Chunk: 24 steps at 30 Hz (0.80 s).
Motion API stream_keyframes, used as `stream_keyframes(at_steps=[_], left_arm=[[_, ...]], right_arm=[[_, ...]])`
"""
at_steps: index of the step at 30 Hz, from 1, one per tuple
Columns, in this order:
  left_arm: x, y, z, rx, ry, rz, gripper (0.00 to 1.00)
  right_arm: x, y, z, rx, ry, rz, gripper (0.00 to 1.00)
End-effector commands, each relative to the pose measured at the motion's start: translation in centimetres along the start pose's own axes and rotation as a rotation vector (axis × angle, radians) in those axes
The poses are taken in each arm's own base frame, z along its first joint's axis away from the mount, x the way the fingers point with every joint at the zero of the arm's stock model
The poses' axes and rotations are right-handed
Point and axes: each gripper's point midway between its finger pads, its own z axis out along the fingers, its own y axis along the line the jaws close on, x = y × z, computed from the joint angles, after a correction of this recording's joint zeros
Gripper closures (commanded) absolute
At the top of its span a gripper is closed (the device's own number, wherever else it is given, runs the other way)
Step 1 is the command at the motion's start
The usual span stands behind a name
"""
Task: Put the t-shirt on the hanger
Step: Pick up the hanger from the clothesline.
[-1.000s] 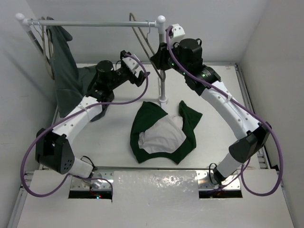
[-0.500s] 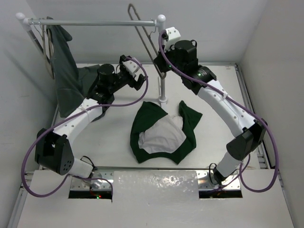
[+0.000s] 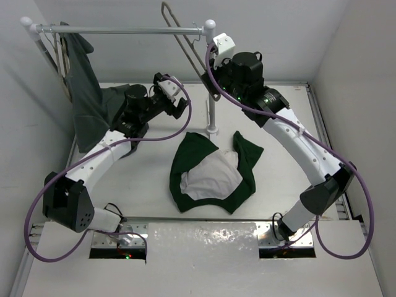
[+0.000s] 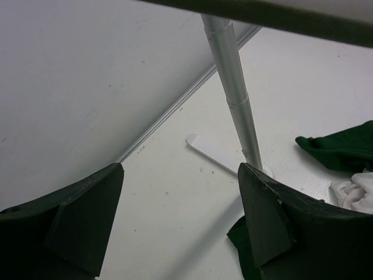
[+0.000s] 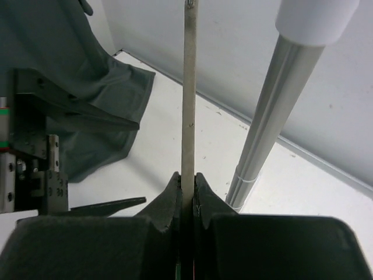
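- The right gripper (image 5: 187,189), at the upper centre of the top view, has its jaws pressed together on a thin bar of the hanger (image 5: 188,87).
- The hanger slants up and to the left, past the right end of the rack rail (image 3: 124,29).
- The left gripper (image 4: 180,198), left of centre in the top view, is spread wide with nothing between its fingers, above the table (image 3: 148,167).
- The t-shirt (image 3: 185,164) lies crumpled on the table in mid-frame with its white panel showing, just below the rack's upright pole (image 3: 212,108).
- A grey-green garment (image 3: 83,93) hangs from the rail at the upper left.
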Motion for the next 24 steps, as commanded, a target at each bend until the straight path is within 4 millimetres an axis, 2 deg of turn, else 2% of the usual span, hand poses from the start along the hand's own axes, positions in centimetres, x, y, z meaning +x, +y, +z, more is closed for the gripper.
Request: stream_keyframes(at_steps=[1,5,7,8,9,11,12,14,16,18,19,20,21,24], left_arm=[[-1.7,0.7,-0.9,-0.025,-0.041,0.02,0.24],[-1.2,0.3,-1.5,-0.003,-0.019,0.04,0.26],[-0.9,-0.4,-2.3,0.034,-0.009,0.08,0.27],[-0.5,-1.0,-2.6,0.057,-0.001,0.096,0.27],[-1.2,-1.8,-3.3,0.104,-0.027,0.152,0.27],[-0.5,-3.3,-4.2,0.172,-0.019,0.185,0.26],[-0.8,-4.1,-4.8,0.214,-0.031,0.211,0.26],[-1.0,-4.7,-5.2,0.243,-0.039,0.219,0.25],[-0.3,-5.8,-6.0,0.301,-0.004,0.204,0.25],[-1.0,-6.6,-7.0,0.348,-0.022,0.238,0.25],[-0.6,-7.4,-7.7,0.384,-0.004,0.231,0.25],[-1.3,-8.1,-8.6,0.416,-0.031,0.243,0.25],[-1.2,-8.7,-9.2,0.44,-0.023,0.237,0.25],[-3.0,-8.5,-10.0,0.407,-0.053,0.156,0.25]], right_arm=[[-5.3,0.5,-2.2,-0.029,-0.14,-0.049,1.0],[-4.0,0.9,-2.7,-0.06,-0.094,-0.081,1.0],[-2.9,2.2,-3.1,-0.139,-0.055,-0.103,1.0],[-2.4,2.5,-3.2,-0.161,-0.041,-0.136,1.0],[-1.7,2.8,-3.3,-0.183,-0.022,-0.143,1.0],[-0.5,3.0,-3.6,-0.207,0.012,-0.162,1.0],[0.3,3.7,-3.6,-0.244,0.026,-0.162,1.0],[0.5,4.2,-4.0,-0.268,0.018,-0.152,1.0],[1.6,4.5,-4.3,-0.292,0.04,-0.147,1.0],[3.1,4.6,-5.0,-0.3,0.07,-0.154,1.0],[3.7,4.6,-5.4,-0.302,0.083,-0.157,1.0],[5.7,4.5,-5.7,-0.306,0.123,-0.162,1.0],[5.8,4.4,-6.6,-0.306,0.123,-0.17,1.0],[8.8,4.6,-8.2,-0.335,0.18,-0.163,1.0]])
